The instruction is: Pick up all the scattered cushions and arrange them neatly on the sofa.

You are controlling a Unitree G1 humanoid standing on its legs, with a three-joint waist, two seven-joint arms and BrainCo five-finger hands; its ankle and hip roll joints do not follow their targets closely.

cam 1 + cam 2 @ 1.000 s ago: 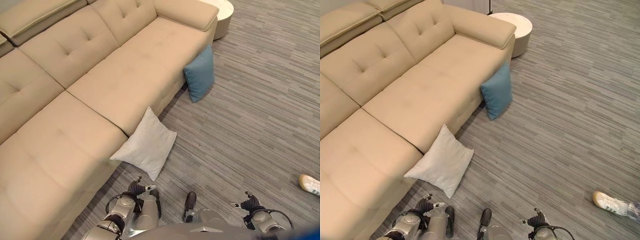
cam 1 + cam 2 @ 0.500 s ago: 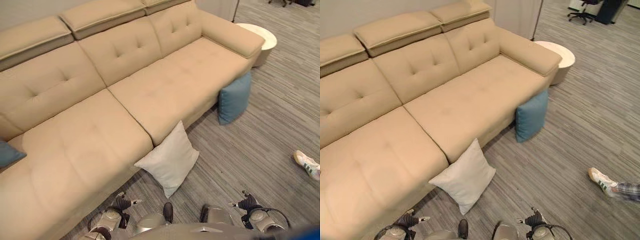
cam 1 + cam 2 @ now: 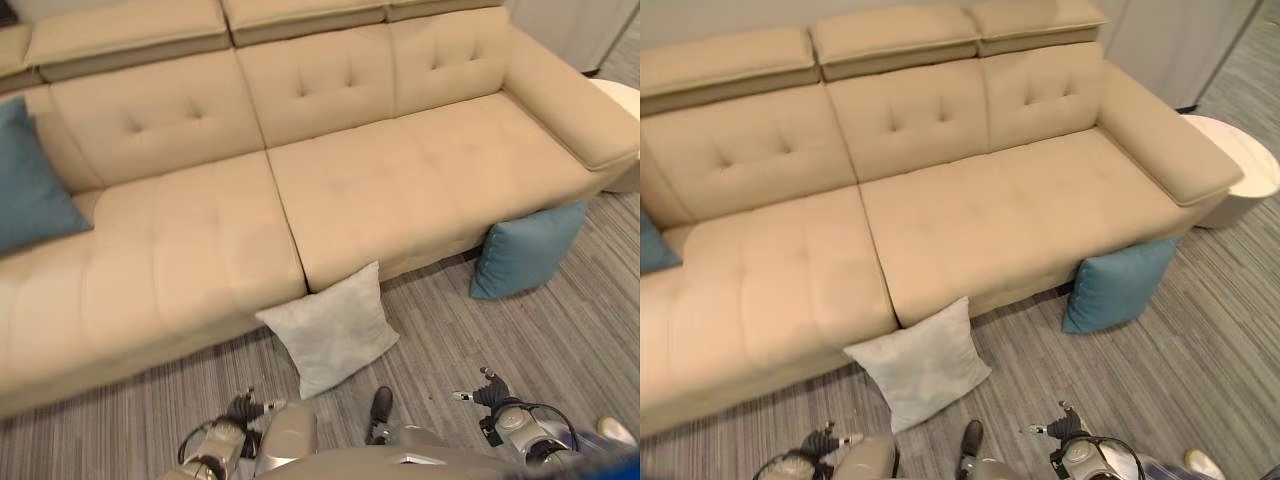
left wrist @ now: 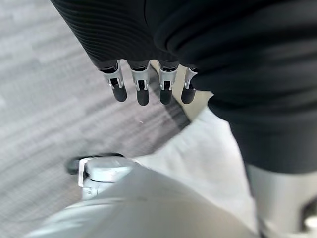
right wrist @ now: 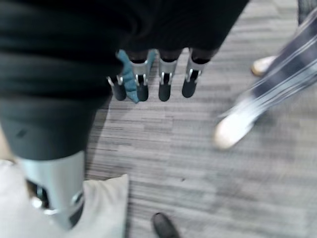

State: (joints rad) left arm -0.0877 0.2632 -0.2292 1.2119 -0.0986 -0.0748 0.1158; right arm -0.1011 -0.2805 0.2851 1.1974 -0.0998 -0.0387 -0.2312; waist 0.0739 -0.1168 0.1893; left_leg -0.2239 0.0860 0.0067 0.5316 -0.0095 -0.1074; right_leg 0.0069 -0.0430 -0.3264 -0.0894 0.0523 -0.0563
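Observation:
A pale grey cushion [image 3: 330, 330] stands on the floor, leaning against the front of the beige sofa [image 3: 400, 180]. On the floor by the sofa's right arm leans a blue cushion [image 3: 525, 250]. Another blue cushion [image 3: 35, 180] rests on the sofa's left end against the backrest. My left hand [image 3: 248, 407] hangs low, just short of the pale cushion, open and holding nothing; in the left wrist view its fingers [image 4: 142, 87] show over the grey carpet beside the pale cushion [image 4: 208, 153]. My right hand [image 3: 487, 392] hangs low to the right, fingers [image 5: 165, 82] straight and empty.
A round white side table [image 3: 1240, 170] stands beyond the sofa's right arm. A person's shoe [image 3: 1200, 463] is on the striped grey carpet at the lower right; the right wrist view shows their leg and shoes [image 5: 233, 129].
The camera has swung round, so the sofa is seen square on and the blue cushion on its left end has come further into view. Both hands stay low and empty.

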